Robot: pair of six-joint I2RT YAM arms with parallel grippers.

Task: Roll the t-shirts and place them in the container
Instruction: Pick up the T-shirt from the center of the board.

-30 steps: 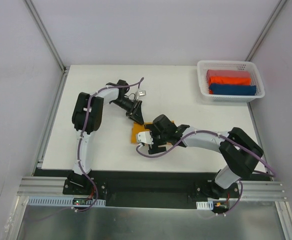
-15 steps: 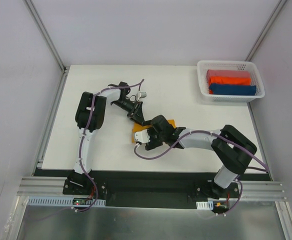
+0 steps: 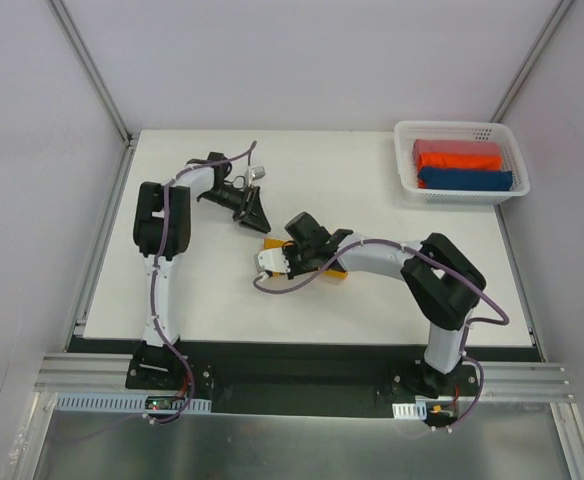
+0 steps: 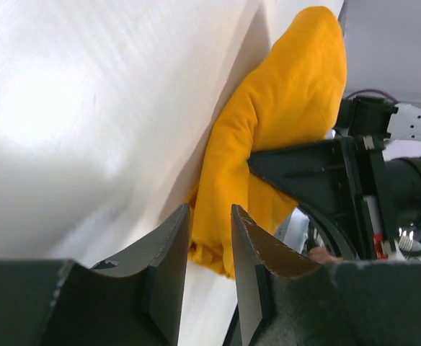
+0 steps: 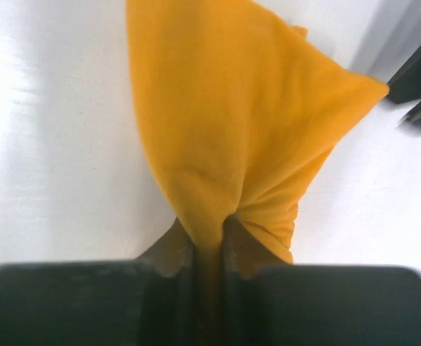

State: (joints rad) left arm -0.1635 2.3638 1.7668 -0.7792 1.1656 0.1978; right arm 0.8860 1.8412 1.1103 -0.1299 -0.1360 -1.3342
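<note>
The mustard-yellow t-shirt (image 3: 273,246) lies bunched near the middle of the white table (image 3: 372,300), mostly hidden under my right arm in the top view. My right gripper (image 5: 209,234) is shut on a pinched fold of the t-shirt (image 5: 225,108), and the cloth fans out ahead of its fingers. My left gripper (image 3: 255,218) hovers just behind and left of the bundle. Its jaws stand narrowly open with nothing between them (image 4: 210,213). The t-shirt (image 4: 282,108) shows just beyond their tips, with the right gripper's black body beside it.
A white basket (image 3: 459,190) stands at the back right corner, holding a pinkish-red rolled cloth (image 3: 457,157), an orange one and a blue one (image 3: 470,179). The table ends at a metal rail on the left and grey walls enclose the cell.
My right gripper has closed on the t-shirt and shifted left and toward the back with it. My left gripper has drawn back and left, away from the bundle.
</note>
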